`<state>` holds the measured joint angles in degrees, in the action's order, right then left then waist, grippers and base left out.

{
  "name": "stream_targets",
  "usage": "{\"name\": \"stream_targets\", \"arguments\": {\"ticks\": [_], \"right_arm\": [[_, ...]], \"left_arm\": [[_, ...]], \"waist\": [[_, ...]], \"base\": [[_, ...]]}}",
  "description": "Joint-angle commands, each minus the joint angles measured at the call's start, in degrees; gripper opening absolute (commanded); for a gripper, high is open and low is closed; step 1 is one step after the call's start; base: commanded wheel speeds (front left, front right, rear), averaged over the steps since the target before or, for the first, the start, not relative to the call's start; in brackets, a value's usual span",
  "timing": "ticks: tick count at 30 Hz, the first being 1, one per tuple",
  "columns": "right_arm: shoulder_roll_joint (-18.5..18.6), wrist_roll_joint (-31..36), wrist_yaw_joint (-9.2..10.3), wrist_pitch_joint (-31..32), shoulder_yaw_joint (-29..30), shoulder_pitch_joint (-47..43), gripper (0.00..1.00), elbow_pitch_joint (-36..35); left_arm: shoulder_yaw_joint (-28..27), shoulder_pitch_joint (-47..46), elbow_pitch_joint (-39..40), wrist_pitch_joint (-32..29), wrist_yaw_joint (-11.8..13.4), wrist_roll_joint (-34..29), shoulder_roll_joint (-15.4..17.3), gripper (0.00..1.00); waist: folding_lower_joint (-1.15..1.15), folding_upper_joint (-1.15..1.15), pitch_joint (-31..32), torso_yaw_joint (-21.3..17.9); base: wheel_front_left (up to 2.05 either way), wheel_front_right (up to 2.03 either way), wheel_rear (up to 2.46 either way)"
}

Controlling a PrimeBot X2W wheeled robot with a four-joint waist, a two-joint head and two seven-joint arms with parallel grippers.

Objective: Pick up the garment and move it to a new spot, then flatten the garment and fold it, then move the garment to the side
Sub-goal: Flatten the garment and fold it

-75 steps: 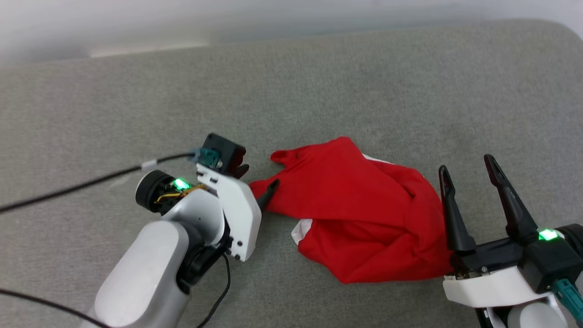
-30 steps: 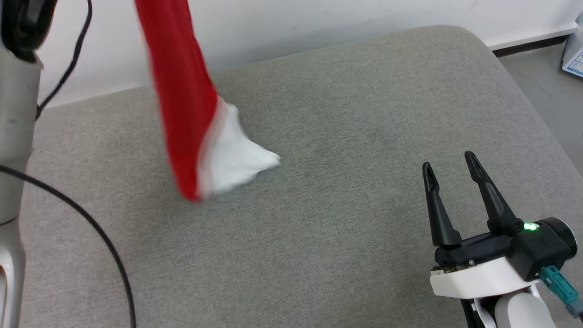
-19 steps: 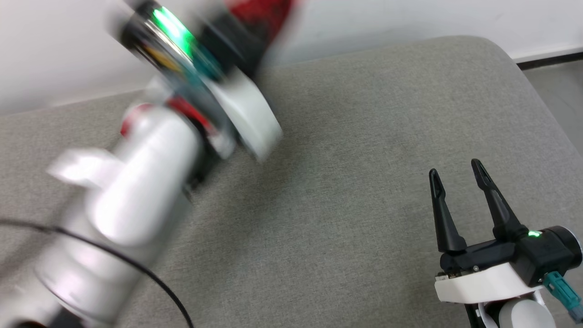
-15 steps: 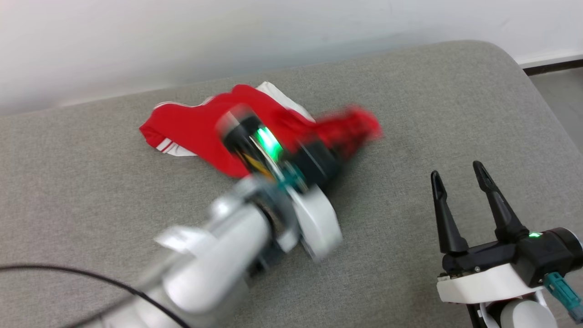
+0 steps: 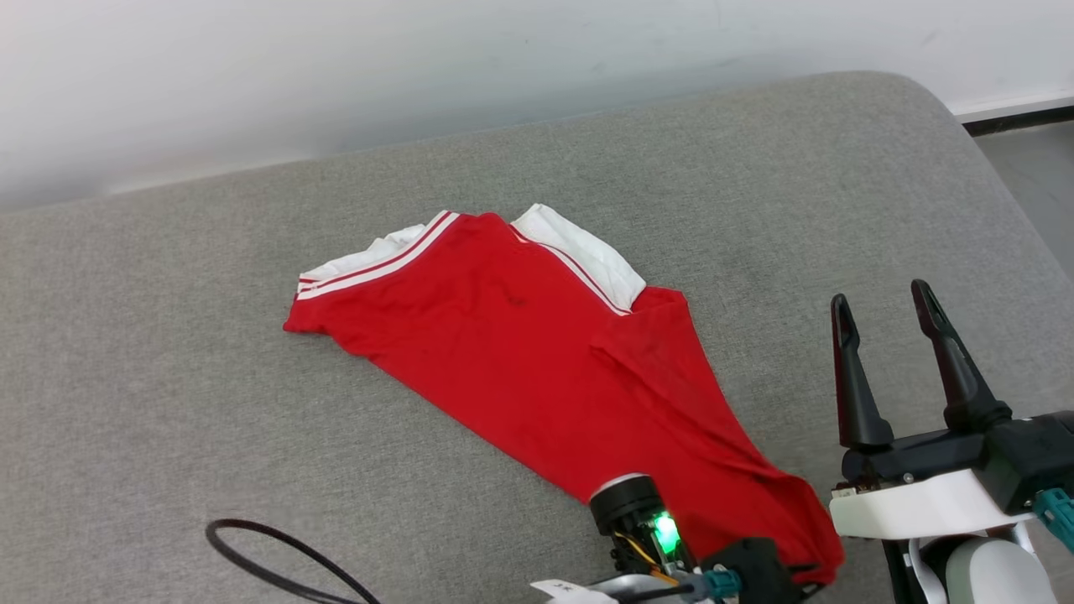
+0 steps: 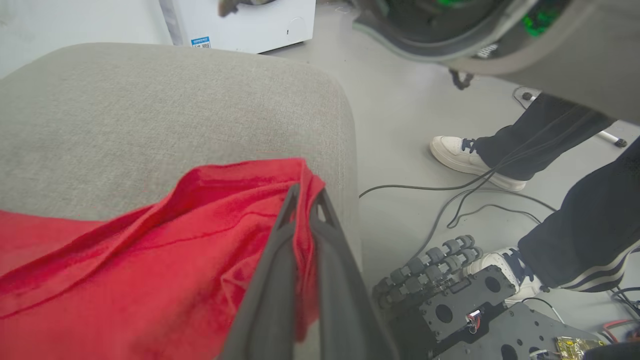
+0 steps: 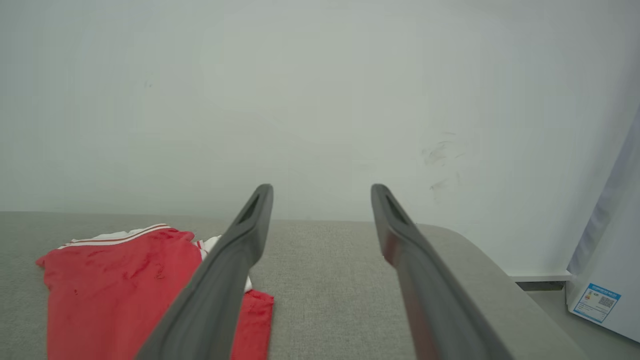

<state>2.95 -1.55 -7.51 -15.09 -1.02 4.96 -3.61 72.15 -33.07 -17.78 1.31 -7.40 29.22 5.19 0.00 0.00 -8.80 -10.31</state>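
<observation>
Red garment (image 5: 520, 361) spread on grey cushion (image 5: 168, 335); long axis diagonal, white sleeves (image 5: 579, 252) far-left, hem corner (image 6: 280, 172) near-right; left gripper (image 6: 305, 197) clamped on that corner; right gripper (image 5: 879, 292) wide, empty, just right of hem, nearer for flattening.

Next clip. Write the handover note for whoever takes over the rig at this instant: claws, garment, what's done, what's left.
Left claw: shut on a near corner of the garment, close to the edge of the cushion.
Right claw: open, empty, just right of the garment.
Garment: lying on the grey cushion, plain red side up, white sleeves at the far end, near part wrinkled.
Done: laid down, roughly spread.
Left: flatten, fold, move aside.
</observation>
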Motion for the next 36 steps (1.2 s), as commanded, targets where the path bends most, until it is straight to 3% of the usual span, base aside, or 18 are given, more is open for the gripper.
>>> {"name": "stream_targets", "arguments": {"ticks": [1, 4, 8, 16, 24, 27, 30, 36], "right_arm": [[-0.1, -0.4, 0.04, -0.1, -0.3, 0.6, 1.00, 0.1], [-0.1, -0.3, 0.04, -0.1, -0.3, 0.1, 1.00, 0.1], [-0.1, 0.2, 0.04, -0.1, 0.2, -0.7, 1.00, 0.2], [-0.1, 1.5, 0.04, -0.1, -0.4, -2.6, 1.00, 0.4], [-0.1, 1.6, 0.04, -0.1, -1.8, -3.9, 1.00, 1.4], [-0.1, 1.3, 0.05, -0.1, -2.7, -4.1, 1.00, 2.1], [-0.1, 1.2, 0.04, -0.1, -2.9, -4.5, 1.00, 2.6], [-0.1, 1.0, 0.04, -0.1, -3.0, -4.6, 1.00, 3.5]], "left_arm": [[0.1, -0.6, -1.1, 1.0, 0.0, -0.1, 0.3, 1.00], [-0.8, -1.5, -3.1, 3.6, 0.1, 0.2, 1.1, 1.00], [-5.3, -2.1, -3.8, 7.9, 2.2, 1.7, 2.9, 1.00], [-20.5, -1.0, 1.2, 13.3, 11.3, 5.4, 12.1, 1.00], [-40.0, 10.2, 11.6, 13.9, 19.7, 5.0, 21.9, 1.00], [-47.6, 17.6, 16.6, 13.9, 21.6, 3.2, 22.5, 1.00], [-52.9, 25.3, 20.8, 13.9, 21.8, 1.0, 21.9, 1.00], [-55.2, 33.7, 23.9, 13.9, 19.8, -5.2, 18.8, 1.00]], "waist": [[0.00, 0.00, 0.0, 0.2], [0.00, 0.00, 0.2, 1.3], [0.00, 0.00, 1.6, 3.2], [0.00, 0.00, 4.8, 7.8], [0.00, 0.00, 6.7, 10.7], [0.00, 0.00, 7.0, 11.1], [0.00, 0.00, 6.9, 11.5], [0.00, 0.00, 5.9, 12.1]], "base": [[0.00, 0.00, 0.00], [0.00, 0.00, 0.00], [0.00, 0.00, 0.00], [0.00, 0.00, 0.00], [0.00, 0.00, 0.00], [0.00, 0.00, 0.00], [0.00, 0.00, 0.00], [0.00, 0.00, 0.00]]}}
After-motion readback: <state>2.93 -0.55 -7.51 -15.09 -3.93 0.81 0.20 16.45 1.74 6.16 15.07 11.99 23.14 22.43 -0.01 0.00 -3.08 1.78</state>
